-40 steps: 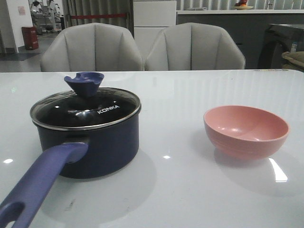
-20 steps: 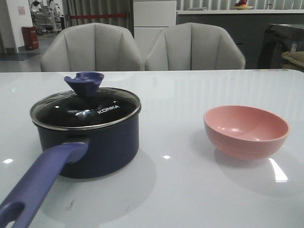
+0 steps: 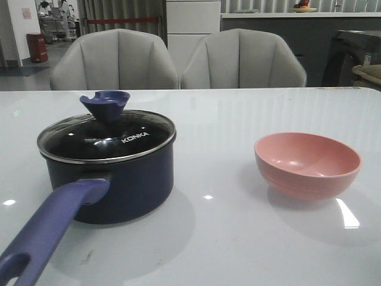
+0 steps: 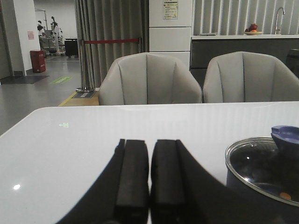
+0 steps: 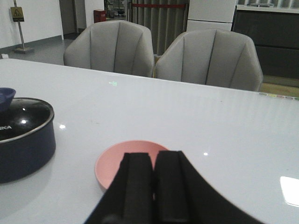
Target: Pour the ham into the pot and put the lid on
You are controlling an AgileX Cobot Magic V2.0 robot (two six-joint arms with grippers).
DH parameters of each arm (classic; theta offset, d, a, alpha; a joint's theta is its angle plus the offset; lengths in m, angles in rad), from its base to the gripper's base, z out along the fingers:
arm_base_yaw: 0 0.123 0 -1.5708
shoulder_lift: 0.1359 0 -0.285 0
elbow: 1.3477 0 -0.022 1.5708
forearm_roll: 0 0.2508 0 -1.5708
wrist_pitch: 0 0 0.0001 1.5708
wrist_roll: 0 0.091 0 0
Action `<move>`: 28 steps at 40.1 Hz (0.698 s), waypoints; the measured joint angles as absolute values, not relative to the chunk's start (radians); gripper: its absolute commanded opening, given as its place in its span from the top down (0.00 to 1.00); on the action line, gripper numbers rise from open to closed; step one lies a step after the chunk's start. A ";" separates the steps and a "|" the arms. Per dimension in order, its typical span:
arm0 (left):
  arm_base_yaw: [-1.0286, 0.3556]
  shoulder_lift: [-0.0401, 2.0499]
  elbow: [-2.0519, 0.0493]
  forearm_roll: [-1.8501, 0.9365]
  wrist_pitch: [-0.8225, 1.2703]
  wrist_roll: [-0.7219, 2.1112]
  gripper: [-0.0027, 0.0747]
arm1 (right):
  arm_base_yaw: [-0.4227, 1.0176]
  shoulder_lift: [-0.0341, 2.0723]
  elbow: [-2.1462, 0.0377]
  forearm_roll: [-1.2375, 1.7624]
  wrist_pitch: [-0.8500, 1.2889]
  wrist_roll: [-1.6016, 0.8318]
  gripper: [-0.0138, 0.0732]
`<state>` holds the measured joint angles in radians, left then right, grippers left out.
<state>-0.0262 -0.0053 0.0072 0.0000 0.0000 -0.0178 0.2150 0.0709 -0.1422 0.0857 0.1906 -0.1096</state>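
Note:
The dark navy pot (image 3: 119, 182) stands at the table's left, its lavender-blue handle (image 3: 47, 235) pointing to the near edge. The glass lid (image 3: 107, 138) with its blue-purple knob (image 3: 106, 104) sits on the pot. A few orange ham chunks (image 4: 282, 196) show through the glass in the left wrist view. The pink bowl (image 3: 307, 164) stands empty at the right. My left gripper (image 4: 150, 144) is shut and empty, to the left of the pot (image 4: 261, 186). My right gripper (image 5: 154, 156) is shut and empty, just before the bowl (image 5: 117, 161). Neither gripper shows in the front view.
Two grey chairs (image 3: 116, 59) (image 3: 244, 59) stand behind the table's far edge. The white glossy table (image 3: 226, 238) runs wide around pot and bowl.

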 measured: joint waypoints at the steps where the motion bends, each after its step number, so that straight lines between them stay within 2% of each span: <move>1: -0.026 -0.005 0.007 0.000 0.000 -0.018 0.82 | 0.195 0.071 -0.138 0.073 0.189 -0.110 0.68; 11: -0.026 -0.005 0.007 0.000 0.000 -0.018 0.82 | -0.004 -0.001 -0.056 0.030 0.158 -0.110 0.68; 18: -0.026 -0.005 0.007 0.000 0.000 -0.018 0.82 | -0.011 -0.009 0.024 0.018 0.142 -0.076 0.68; 28: -0.026 -0.005 0.007 0.000 0.000 -0.018 0.82 | -0.009 -0.009 0.028 -0.051 0.083 0.017 0.68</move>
